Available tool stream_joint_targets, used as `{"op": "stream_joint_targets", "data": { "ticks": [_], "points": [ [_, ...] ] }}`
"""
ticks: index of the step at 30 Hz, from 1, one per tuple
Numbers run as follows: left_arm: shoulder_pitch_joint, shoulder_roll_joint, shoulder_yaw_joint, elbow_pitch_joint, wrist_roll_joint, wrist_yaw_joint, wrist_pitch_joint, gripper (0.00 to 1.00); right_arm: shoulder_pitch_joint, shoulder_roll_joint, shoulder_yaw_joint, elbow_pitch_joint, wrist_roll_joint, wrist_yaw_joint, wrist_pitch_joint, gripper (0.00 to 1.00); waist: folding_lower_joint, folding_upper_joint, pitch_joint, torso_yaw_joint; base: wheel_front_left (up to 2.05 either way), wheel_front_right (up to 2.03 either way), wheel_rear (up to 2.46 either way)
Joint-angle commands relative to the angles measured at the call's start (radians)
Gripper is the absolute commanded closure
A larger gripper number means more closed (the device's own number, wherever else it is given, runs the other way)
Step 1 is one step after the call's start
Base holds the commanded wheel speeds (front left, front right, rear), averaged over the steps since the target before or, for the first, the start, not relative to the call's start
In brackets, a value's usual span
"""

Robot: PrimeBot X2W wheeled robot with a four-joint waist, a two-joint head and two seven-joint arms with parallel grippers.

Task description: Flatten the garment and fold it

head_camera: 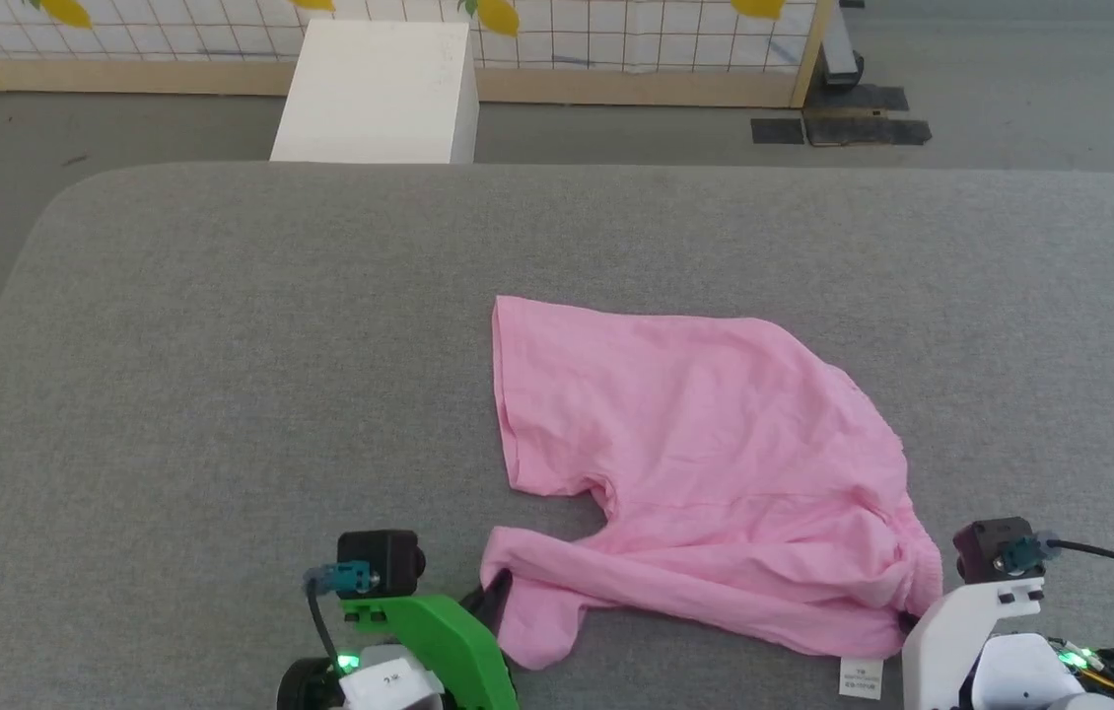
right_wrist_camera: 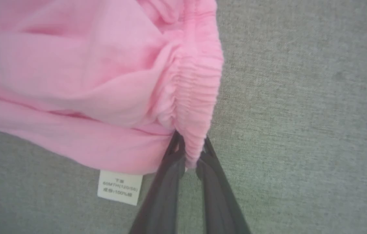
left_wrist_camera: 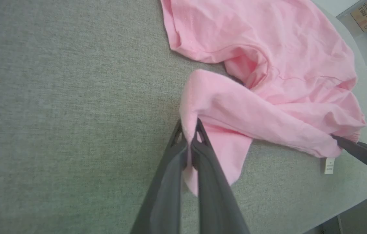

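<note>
The light pink garment (head_camera: 695, 463) lies crumpled on the grey table (head_camera: 222, 375), its near part bunched into a long roll. My left gripper (head_camera: 498, 592) at the lower left is shut on the garment's near left corner (left_wrist_camera: 188, 130), the cloth pinched between both dark fingers (left_wrist_camera: 170, 169). My right gripper (head_camera: 907, 621) at the lower right is shut on a gathered, ribbed edge of the garment (right_wrist_camera: 196, 97). The white label tag (right_wrist_camera: 119, 188) hangs from the hem just left of the right fingers (right_wrist_camera: 216, 195), also seen as the tag (head_camera: 861, 678) near the table's front.
A white box (head_camera: 375, 94) stands on the floor beyond the table's far edge, in front of a tiled wall with a wooden base. Dark mats (head_camera: 843, 123) lie on the floor at the far right. Bare grey table surface stretches to the left (left_wrist_camera: 56, 97).
</note>
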Motion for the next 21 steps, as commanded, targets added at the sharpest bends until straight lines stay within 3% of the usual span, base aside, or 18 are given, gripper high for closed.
{"op": "stream_joint_targets", "data": {
  "ticks": [1,7,13,16,17,21],
  "points": [
    [-0.016,0.002,0.008,-0.007,0.0,-0.002,-0.02,1.0,0.019,0.005,-0.005,-0.01,0.015,-0.001,-0.03,1.0,0.0,0.0,-0.006,0.002,0.0,0.0,0.0],
    [-0.028,0.003,0.04,-0.077,-0.005,-0.033,-0.123,1.0,0.067,0.005,-0.043,-0.142,0.072,-0.001,-0.13,1.0,0.0,0.0,-0.033,-0.002,0.0,0.0,0.0],
    [-0.09,0.029,0.075,-0.199,-0.036,-0.087,-0.149,1.0,0.046,0.005,-0.014,-0.314,0.069,-0.001,-0.132,1.0,0.0,0.0,-0.045,-0.022,0.0,0.0,0.0],
    [-0.167,0.058,0.094,-0.238,-0.048,-0.113,-0.12,1.0,-0.028,-0.006,0.022,-0.381,0.047,-0.001,-0.092,1.0,0.0,0.0,-0.038,-0.031,0.0,0.0,0.0],
    [-0.235,0.073,0.11,-0.248,-0.064,-0.129,-0.095,1.0,-0.101,-0.039,0.05,-0.395,0.049,-0.001,-0.054,1.0,0.0,0.0,-0.025,-0.036,0.0,0.0,0.0],
    [-0.393,0.08,0.157,-0.219,-0.113,-0.145,-0.059,1.0,-0.281,-0.11,0.103,-0.351,0.095,-0.001,0.025,1.0,0.0,0.0,0.024,-0.041,0.0,0.0,0.0]
  ]
}}
